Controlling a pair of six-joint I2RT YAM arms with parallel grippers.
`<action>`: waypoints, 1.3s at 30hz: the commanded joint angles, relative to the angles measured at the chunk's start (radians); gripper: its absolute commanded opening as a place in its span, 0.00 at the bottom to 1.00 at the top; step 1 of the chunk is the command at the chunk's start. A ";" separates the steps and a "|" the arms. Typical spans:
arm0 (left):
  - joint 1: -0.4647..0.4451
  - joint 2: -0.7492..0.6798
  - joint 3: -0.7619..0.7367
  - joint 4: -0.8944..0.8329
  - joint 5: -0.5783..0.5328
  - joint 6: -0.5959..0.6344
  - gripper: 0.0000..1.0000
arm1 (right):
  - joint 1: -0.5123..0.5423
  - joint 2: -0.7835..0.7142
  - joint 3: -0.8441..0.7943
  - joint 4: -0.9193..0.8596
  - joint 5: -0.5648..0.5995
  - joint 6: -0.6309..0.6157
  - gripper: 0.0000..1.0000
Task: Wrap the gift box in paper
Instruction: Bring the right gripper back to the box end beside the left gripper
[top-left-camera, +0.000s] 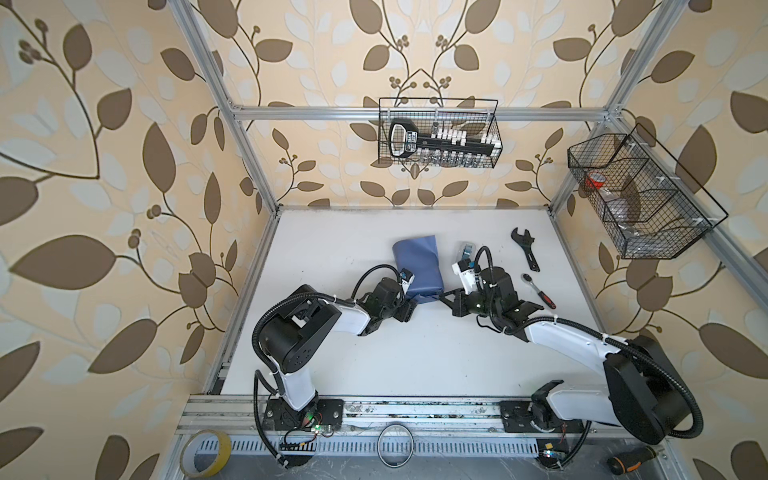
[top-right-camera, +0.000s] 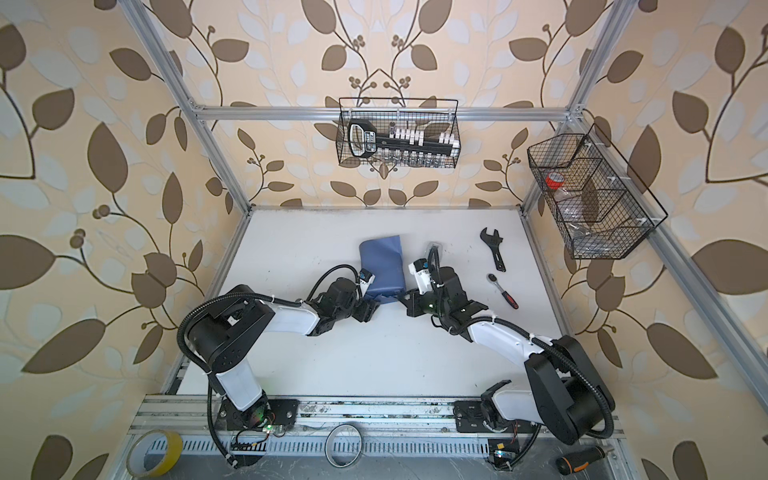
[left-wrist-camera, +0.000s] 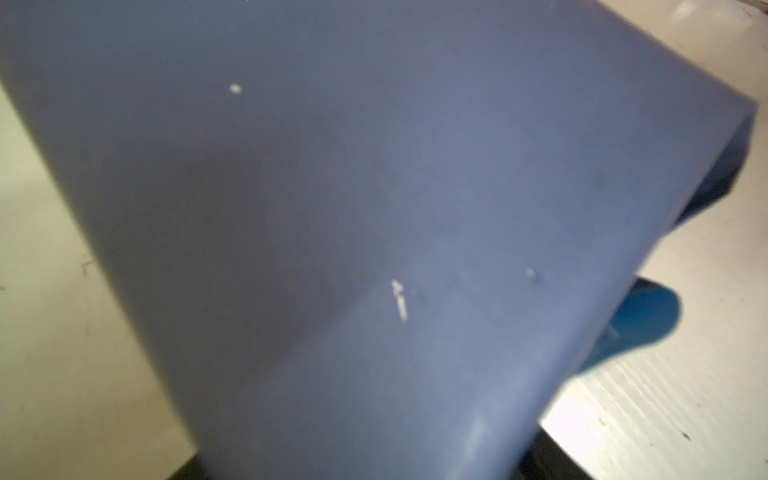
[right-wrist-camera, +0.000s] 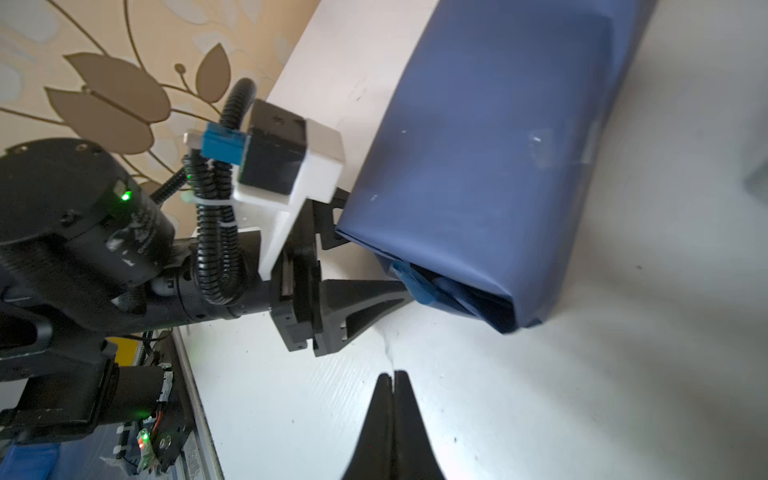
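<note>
Looking down in both top views, the slate-blue sheet of paper (top-left-camera: 417, 266) (top-right-camera: 382, 266) lay rolled into a long parcel near the middle of the white table (top-left-camera: 332, 249), with the gift box hidden inside it. The left gripper (top-left-camera: 411, 304) met the parcel's near end. The right gripper (top-left-camera: 443, 296) pointed at that same end from the other side, just short of it. A black adjustable wrench (top-left-camera: 525, 254) lay well apart to the right.

From the left wrist, the paper (left-wrist-camera: 374, 208) filled the picture, blurred, and the fingers barely showed.

From the right wrist, the left gripper (right-wrist-camera: 374, 249) had its fingers wide apart, one against the parcel's side and the other's tip touching the folded open end. The right gripper (right-wrist-camera: 392, 382) had its own fingers pressed together, holding nothing, over the table.
</note>
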 joint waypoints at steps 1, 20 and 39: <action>0.011 -0.027 0.027 0.016 0.007 -0.018 0.73 | 0.033 0.074 0.015 0.111 -0.003 -0.094 0.00; 0.011 -0.024 0.022 0.032 0.044 -0.043 0.65 | 0.081 0.231 -0.002 0.302 0.130 -0.183 0.00; 0.012 -0.018 0.025 0.031 0.046 -0.047 0.65 | 0.089 0.283 -0.011 0.395 0.157 -0.216 0.00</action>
